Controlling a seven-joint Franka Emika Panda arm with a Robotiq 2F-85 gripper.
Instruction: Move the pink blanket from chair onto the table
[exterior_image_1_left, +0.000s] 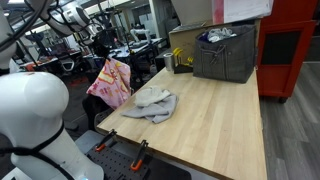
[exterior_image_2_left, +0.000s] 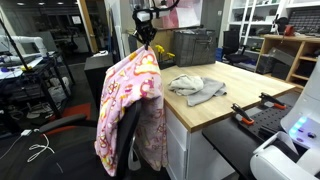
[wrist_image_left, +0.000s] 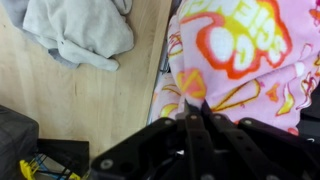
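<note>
One pink blanket (exterior_image_2_left: 135, 95) hangs straight below your end effector (exterior_image_2_left: 146, 42), which is clenched on its upper edge. The tabletop (exterior_image_2_left: 215, 108) with a grey cloth (exterior_image_2_left: 195, 87) lies beside it, lower down.

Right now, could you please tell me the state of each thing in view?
Large pink printed fleece blanket: hanging from the claw, off the table.
Claw: shut on the blanket.
Small crumpled grey cloth: lying on the light wooden table.
Grey fabric bin: upright on the table, holding items.
</note>
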